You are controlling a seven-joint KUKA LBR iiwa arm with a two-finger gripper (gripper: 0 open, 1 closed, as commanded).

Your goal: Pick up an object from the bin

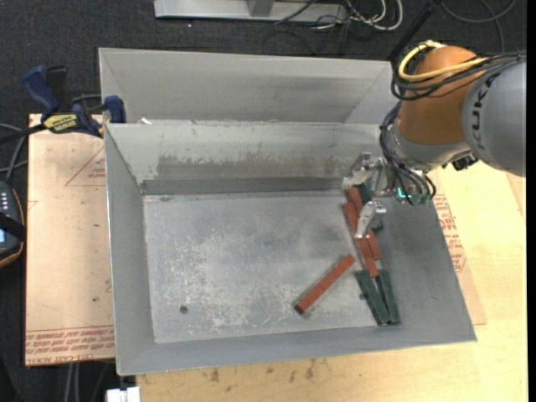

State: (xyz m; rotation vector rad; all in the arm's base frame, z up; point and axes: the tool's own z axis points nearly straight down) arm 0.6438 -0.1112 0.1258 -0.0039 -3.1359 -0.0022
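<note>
My gripper (367, 193) is low at the right side of the bin, close to the right wall. It is right over the upper end of a red-brown bar (367, 245) that runs down along that wall. Another red-brown bar (325, 285) lies slanted on the floor, just left of the first one's lower end. Two dark green bars lie below them in the front right corner, touching the first bar's lower end.
The arm with its orange cover and cables comes in over the bin's right rim. The bin's sloped right wall is close beside the gripper and the bars.
</note>
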